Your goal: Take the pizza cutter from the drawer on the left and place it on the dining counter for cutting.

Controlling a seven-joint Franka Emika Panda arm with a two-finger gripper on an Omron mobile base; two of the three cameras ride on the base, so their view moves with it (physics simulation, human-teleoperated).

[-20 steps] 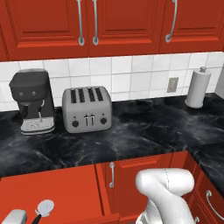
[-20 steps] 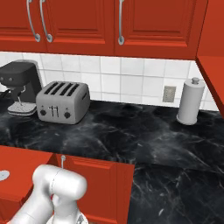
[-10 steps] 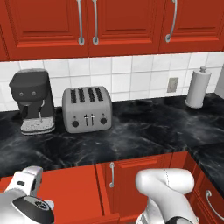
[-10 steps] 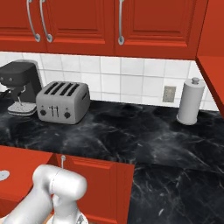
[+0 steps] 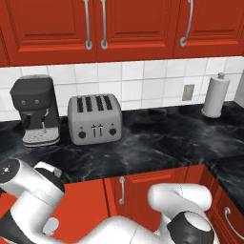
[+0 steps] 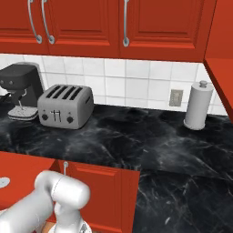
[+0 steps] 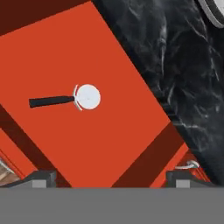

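Drawer open, cutter not yet picked up

In the left base view, the arm bent low at the near left over the red drawer (image 5: pixel 81 200), below the black bench (image 5: pixel 157 138) carrying the toaster (image 5: pixel 94 118) and coffee machine (image 5: pixel 35 110). In the right base view, a pale disc, probably the cutter's wheel, lay at the near left. In the hand view, the pizza cutter (image 7: pixel 70 99) lay flat inside the drawer, and the jaws stood wide and empty above it. Grasping, lifting and carrying to the dining counter remained, I judged.

Open red drawer (image 7: pixel 109 144), pizza cutter (image 7: pixel 70 99) flat on its floor
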